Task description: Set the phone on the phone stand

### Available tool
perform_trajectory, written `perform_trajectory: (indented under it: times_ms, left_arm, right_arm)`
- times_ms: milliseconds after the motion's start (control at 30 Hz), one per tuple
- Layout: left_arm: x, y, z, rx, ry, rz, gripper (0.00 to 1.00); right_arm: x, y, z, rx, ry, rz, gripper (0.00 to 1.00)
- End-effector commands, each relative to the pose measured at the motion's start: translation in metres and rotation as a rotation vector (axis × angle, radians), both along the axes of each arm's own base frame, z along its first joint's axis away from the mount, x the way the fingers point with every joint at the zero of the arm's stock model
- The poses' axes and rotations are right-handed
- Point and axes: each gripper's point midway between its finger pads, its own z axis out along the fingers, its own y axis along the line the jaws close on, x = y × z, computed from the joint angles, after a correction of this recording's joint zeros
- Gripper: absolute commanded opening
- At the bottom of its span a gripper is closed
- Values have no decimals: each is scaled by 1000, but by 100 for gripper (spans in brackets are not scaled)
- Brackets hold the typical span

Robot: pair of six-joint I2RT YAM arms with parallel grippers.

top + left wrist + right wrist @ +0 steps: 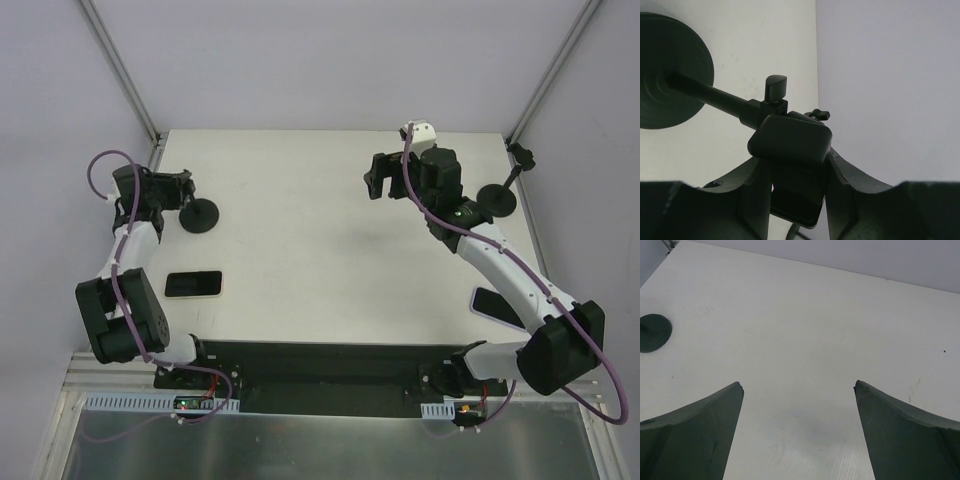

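At the far-left side of the table [300,255], the left gripper [797,160] is on the stand [198,214], not the phone. In the wrist view its fingers [756,200] flank the stand's black head [790,139] and look to be pressing both sides. The contact line is in shadow, so it's probably a grip, not a certain one.

The base [670,70] sits flat and the pole runs up to the head. My read: it holds the head to move the stand before loading.

The phone [193,284] lies flat on the table, dark face up, near-left beside the left arm's elbow — well apart from the stand, nothing touching it. So the placing itself hasn't begun.

The right gripper [799,385] hangs over bare table right of centre, jaws wide, nothing between them. It looks parked out of the way.

A second stand [497,198] and second phone [492,303] sit on the right, the phone partly under the right arm.

Next call: either the left lets go and fetches the phone, or the right reaches across — a long reach.
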Motion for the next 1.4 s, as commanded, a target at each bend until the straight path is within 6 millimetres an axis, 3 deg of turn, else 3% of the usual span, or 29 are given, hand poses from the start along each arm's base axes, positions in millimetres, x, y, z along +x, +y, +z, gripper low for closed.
perform_trajectory:
  times_ms: [0, 67, 100, 200, 233, 300, 367, 467, 567, 600, 633, 700, 767, 867, 967, 1000, 1033, 1100, 1133, 1167, 1200, 1267, 1300, 1333, 1367]
  left_arm:
    - [-21, -93, 72, 2, -147, -209, 0]
    - [-34, -116, 77, 1, -145, -223, 0]
    - [-44, -144, 69, -46, -115, -261, 0]
    - [-63, -175, 51, -73, -57, -263, 0]
    - [-72, -201, 46, -68, -42, -319, 0]
    - [-81, -213, 31, -77, 24, -315, 0]
    - [-90, -236, 24, -75, 48, -353, 0]
    - [-94, -266, 17, -68, 75, -392, 0]
    - [-93, -279, 15, -58, 82, -403, 0]
    - [-91, -282, 19, -58, 70, -412, 4]
    - [-93, -286, 19, -61, 68, -435, 34]
    - [-95, -287, 19, -40, 58, -463, 72]
    - [-102, -289, 23, -33, 44, -500, 99]
    - [-121, -295, 20, -30, 43, -591, 99]
    - [-146, -293, 0, -6, 62, -690, 99]
    - [-151, -290, -1, 7, 53, -709, 99]
    - [-155, -283, 9, 27, 4, -716, 99]
    - [-164, -270, 10, 153, -75, -767, 99]
    - [-167, -255, 31, 205, -171, -743, 99]
    - [-169, -242, 36, 262, -212, -730, 99]
    - [-170, -227, 44, 381, -268, -721, 94]
    - [-179, -193, 88, 514, -416, -593, 94]
    - [-183, -181, 94, 641, -423, -568, 96]
    - [-183, -168, 110, 717, -449, -500, 97]
    - [-184, -163, 126, 786, -487, -482, 97]
  right_arm:
    - [7, 1, 4, 8, -14, -7, 96]
    - [8, 3, 2, 6, -8, -3, 96]
    - [9, 3, 3, 5, -11, -4, 96]
    - [11, 1, -1, -6, -5, -13, 96]
    - [11, 2, 0, -7, -8, -13, 96]
    - [12, 2, -4, -11, 0, -14, 96]
    - [13, 2, -7, -16, 5, -15, 96]
    - [17, 1, -12, -26, 15, -20, 96]
    - [20, -1, -16, -31, 24, -24, 96]
    - [21, -3, -18, -33, 26, -28, 96]
    - [20, -2, -17, -29, 26, -20, 96]
    - [17, 1, -19, -42, 25, 16, 96]
    - [7, 16, -21, -28, 28, 118, 96]
    - [-5, 40, -16, -16, 11, 247, 96]
    - [-23, 72, -8, -5, -11, 378, 96]
    - [-35, 91, -4, -2, -30, 439, 96]
    - [-41, 102, -3, -15, -47, 478, 96]
    - [-61, 131, -5, -53, -82, 519, 96]
    - [-65, 139, -7, -81, -113, 508, 96]
    - [-72, 144, -24, -114, -112, 485, 96]
    - [-78, 156, -17, -116, -181, 413, 96]
    - [-92, 170, -30, -134, -206, 412, 96]
    - [-99, 181, -24, -126, -243, 396, 96]
    - [-101, 186, -28, -139, -250, 386, 96]
    - [-99, 191, -20, -134, -272, 367, 96]
